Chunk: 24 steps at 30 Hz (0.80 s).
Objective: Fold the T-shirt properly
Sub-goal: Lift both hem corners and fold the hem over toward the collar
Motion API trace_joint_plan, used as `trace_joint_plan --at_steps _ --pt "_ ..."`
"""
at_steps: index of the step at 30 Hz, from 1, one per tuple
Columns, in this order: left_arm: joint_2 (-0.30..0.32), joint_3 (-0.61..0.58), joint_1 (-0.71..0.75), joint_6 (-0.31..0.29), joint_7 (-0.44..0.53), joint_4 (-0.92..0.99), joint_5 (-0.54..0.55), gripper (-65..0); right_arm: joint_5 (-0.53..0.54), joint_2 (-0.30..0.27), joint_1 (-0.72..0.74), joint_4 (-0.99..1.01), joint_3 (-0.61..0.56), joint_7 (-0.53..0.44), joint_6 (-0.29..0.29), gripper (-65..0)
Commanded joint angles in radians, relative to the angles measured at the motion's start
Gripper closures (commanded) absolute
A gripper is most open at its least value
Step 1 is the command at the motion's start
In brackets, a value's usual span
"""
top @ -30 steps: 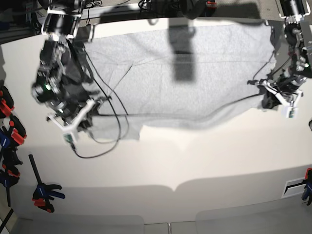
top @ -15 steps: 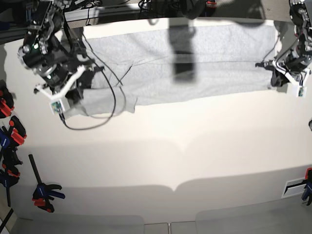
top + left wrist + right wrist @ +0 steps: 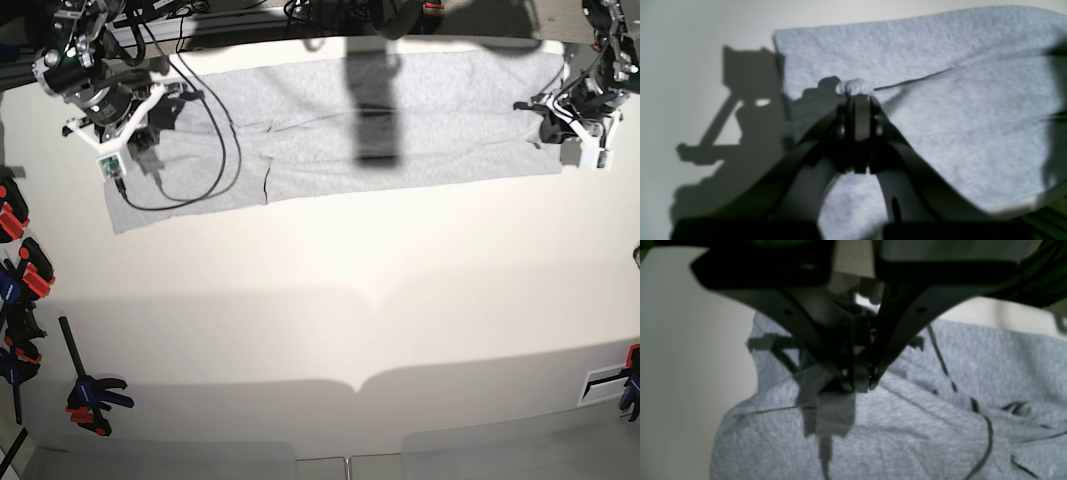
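Pinching T-shirt [image 3: 940, 133] cloth, left pincer [image 3: 856, 91] and right pincer [image 3: 855, 386] show clamped only up close.

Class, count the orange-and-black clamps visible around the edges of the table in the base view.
5 at least: three stacked along the left edge, clamp, clamp and clamp; one lower left, clamp; one at the right edge, clamp. Others may sit beyond the frame.
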<state>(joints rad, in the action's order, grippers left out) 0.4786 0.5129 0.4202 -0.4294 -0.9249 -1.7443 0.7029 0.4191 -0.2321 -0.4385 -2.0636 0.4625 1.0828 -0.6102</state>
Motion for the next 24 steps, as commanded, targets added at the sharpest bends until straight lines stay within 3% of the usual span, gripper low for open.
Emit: trace_joint_plan --at_steps 1,7,13,24 --pt "0.014 0.012 -0.004 -0.004 0.005 -0.019 0.012 0.0 0.008 -0.006 -0.002 -0.021 0.008 -0.019 -0.004 0.0" --pt "0.010 0.012 -0.005 -0.004 -0.019 -0.019 -0.001 0.0 -0.038 0.023 -0.013 -0.021 0.008 -0.020 -0.004 0.0" --pt "0.010 0.031 -0.005 -0.004 -0.015 -0.019 -0.097 0.0 -0.109 0.022 -0.014 -0.021 0.008 -0.020 -0.003 0.0" --pt "0.009 0.089 -0.004 -0.003 -0.055 -0.019 -0.126 0.0 -0.105 0.022 -0.014 -0.021 0.008 0.003 -0.003 0.0"
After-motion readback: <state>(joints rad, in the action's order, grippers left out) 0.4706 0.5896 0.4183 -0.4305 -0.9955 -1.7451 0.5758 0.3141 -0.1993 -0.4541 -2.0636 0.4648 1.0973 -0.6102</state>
